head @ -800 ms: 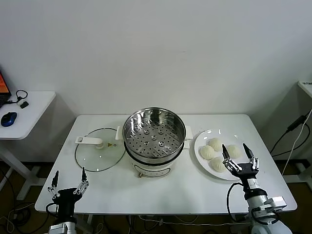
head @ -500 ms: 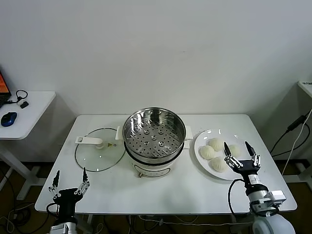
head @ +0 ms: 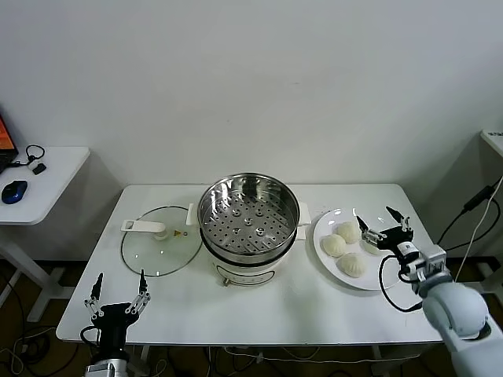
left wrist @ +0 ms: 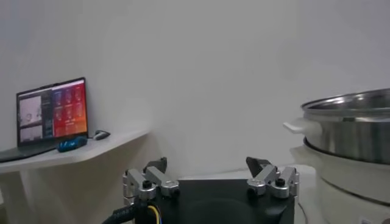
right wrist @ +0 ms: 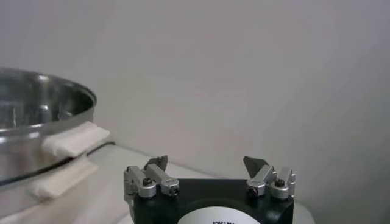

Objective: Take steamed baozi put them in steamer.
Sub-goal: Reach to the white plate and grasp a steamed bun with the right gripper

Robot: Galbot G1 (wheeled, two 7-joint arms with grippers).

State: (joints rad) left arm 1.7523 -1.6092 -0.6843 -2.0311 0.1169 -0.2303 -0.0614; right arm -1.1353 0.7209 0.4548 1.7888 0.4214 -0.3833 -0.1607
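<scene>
Several cream-white baozi (head: 348, 232) lie on a round white plate (head: 324, 224) at the table's right. The shiny steamer (head: 247, 216), with its perforated tray bare, stands mid-table on a white base; its rim also shows in the left wrist view (left wrist: 350, 119) and the right wrist view (right wrist: 36, 119). My right gripper (head: 381, 222) hovers open over the plate's right side, partly covering one bun; nothing sits between its fingers (right wrist: 207, 163). My left gripper (head: 120, 281) waits open at the table's front left edge, empty (left wrist: 207, 164).
A flat glass lid (head: 155, 251) with a white handle lies left of the steamer. A side table (head: 47, 169) with a blue mouse stands far left, and a laptop (left wrist: 52, 112) sits on it. Cables hang at the right.
My right gripper has moved from the table's front right edge back over the plate's right side, staying open. The left gripper shifted only slightly.
</scene>
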